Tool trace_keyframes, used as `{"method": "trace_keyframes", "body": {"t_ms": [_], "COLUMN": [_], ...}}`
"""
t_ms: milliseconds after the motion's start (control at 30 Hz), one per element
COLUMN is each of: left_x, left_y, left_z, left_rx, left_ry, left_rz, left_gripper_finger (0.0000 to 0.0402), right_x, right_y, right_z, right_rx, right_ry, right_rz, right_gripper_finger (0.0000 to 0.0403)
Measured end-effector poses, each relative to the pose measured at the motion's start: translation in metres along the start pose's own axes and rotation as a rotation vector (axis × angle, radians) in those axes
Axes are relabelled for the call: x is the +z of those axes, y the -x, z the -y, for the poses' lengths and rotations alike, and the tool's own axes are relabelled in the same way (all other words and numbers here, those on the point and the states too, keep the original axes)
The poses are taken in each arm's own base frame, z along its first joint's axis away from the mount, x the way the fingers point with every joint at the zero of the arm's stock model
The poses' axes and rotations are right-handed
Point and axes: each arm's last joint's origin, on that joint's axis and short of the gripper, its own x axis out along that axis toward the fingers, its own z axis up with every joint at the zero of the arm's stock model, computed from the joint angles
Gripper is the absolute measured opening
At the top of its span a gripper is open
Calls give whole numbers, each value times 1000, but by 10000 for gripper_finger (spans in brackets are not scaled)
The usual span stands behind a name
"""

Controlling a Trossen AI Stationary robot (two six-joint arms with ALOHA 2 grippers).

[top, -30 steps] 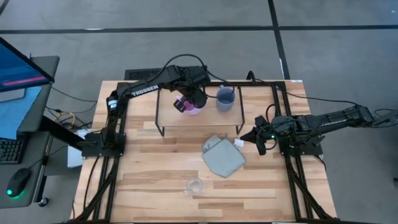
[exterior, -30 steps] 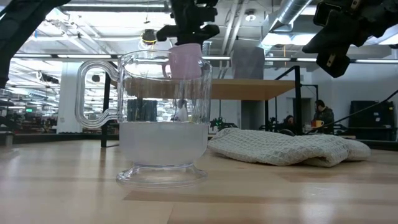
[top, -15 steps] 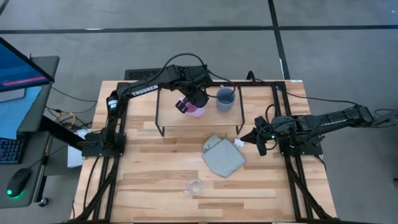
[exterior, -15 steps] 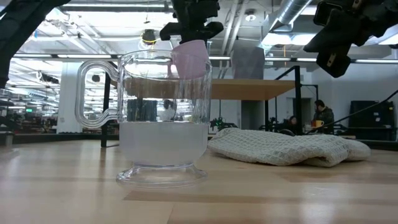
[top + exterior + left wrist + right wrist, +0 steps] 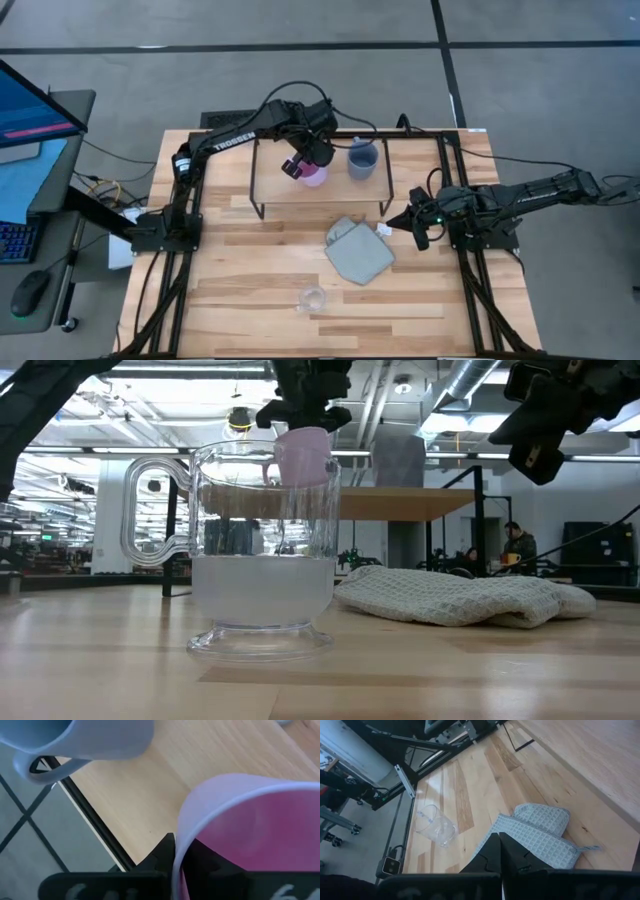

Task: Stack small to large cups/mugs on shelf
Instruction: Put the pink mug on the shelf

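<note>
Since a second ago the pink mug point(image 5: 313, 175) has shifted slightly toward the blue-grey mug point(image 5: 362, 159), straightening after a brief tilt. It is pale lilac outside and deeper pink inside, held above the shelf point(image 5: 270, 185) — whether it touches the board cannot be told. The left gripper point(image 5: 303, 163) is clamped on its rim, one finger inside the mug and one outside. The blue-grey mug stands upright on the shelf just beside it, handle showing in the left wrist view. Near the table's front edge the clear glass cup point(image 5: 313, 297) stands alone, well apart from the shelf. Between them lies the grey-green cloth point(image 5: 358, 250). The right gripper point(image 5: 416, 226) — fingers together, holding nothing — hangs just beside the cloth.
</note>
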Motion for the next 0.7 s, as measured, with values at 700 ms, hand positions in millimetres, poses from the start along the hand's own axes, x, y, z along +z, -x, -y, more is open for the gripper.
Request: {"method": "trace_keyframes", "body": {"t_ms": [700], "left_x": [1], "left_y": [-6], "left_z": [-2], "left_rx": [21], "left_ry": [40], "left_rz": [-16], "left_gripper_finger": [66], "right_x": [-1], "right_y": [0], "right_z": [1], "right_rx": [-7], "right_ry": [27], "right_rz": [-12], "right_gripper_finger": [10]}}
